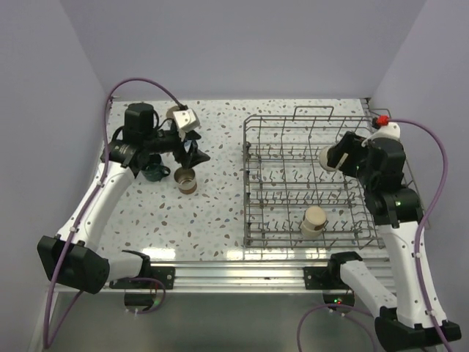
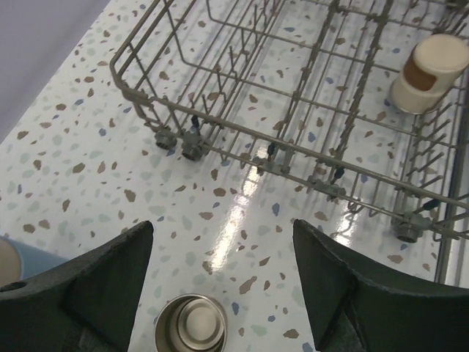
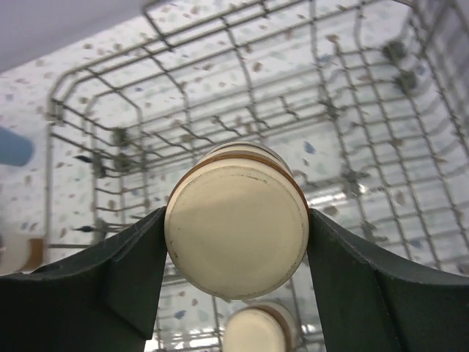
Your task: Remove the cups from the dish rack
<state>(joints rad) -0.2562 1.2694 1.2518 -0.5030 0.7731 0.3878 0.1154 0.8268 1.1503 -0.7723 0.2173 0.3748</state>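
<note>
Two beige-and-brown cups are seen at the dish rack (image 1: 248, 176), which is stood on the right half of the speckled table (image 1: 220, 220). One, the held cup (image 3: 236, 220), is clamped between the fingers (image 3: 88, 286) of the right gripper (image 1: 333, 157), which are pressed against its sides. It is turned on its side over the rack's far right part, with its base faced toward the wrist camera (whether it touches the tines cannot be told). The other, the racked cup (image 1: 314, 220), is stood among the tines close to the rack's near edge.

The left gripper (image 2: 221, 235) is held over the table to the left of the rack, with its jaws spread wide and nothing gripped between them. Just below it an upright cup (image 2: 189, 323) is stood on the table, mouth up, apart from both fingers. A dark teal mug (image 1: 152, 172) is set just beside that cup on its left, and a sliver of a light blue cup (image 2: 18, 257) is shown at the left edge of the left wrist view.
</note>
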